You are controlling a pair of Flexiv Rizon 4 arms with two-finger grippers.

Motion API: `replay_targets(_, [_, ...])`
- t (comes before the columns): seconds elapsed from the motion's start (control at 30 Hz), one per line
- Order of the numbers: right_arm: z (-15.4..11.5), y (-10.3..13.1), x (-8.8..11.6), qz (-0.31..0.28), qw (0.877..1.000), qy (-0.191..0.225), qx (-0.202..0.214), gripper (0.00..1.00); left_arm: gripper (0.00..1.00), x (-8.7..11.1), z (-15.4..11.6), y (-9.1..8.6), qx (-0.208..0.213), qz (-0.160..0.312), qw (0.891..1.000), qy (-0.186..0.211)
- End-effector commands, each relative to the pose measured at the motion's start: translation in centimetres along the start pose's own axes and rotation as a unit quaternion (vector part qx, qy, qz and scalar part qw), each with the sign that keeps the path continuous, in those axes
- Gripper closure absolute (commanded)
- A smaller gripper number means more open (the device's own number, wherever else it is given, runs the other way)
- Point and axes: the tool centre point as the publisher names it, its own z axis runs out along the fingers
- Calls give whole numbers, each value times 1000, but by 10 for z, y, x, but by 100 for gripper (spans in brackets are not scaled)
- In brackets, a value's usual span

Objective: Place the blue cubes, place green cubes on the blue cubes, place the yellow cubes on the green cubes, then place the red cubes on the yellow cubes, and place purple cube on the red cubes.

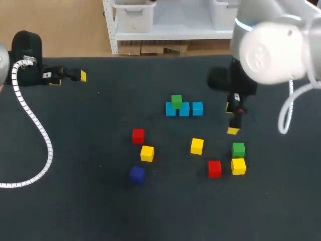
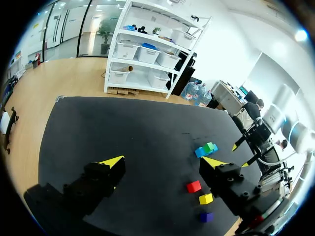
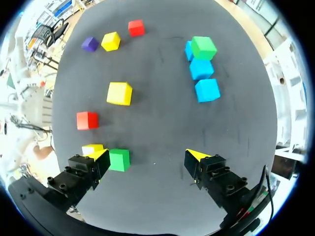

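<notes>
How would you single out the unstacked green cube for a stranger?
From the blue cubes mid-table, look toward the right gripper. Near it, the green cube lies on the table beside a yellow cube; the other green cube tops the blue ones.

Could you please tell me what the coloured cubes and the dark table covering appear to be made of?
Cubes, such as the green cube and the blue cubes under it: probably painted wood or hard plastic with a matt finish, judging by the crisp edges, flat even colour and lack of glare. Table covering: likely a dark cloth or felt-like mat, since it shows no reflections. Neither is certain.
</notes>
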Motion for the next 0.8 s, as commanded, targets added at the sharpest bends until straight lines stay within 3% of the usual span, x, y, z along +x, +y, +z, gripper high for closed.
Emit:
replay_targets(0.03, [9,11,12,-15,996,-4,83,0,0,1,0,2,6,1,1000,-3])
replay_targets(0.8, [41,20,24,-26,997,25,72,2,0,1,0,2,6,1,1000,-3])
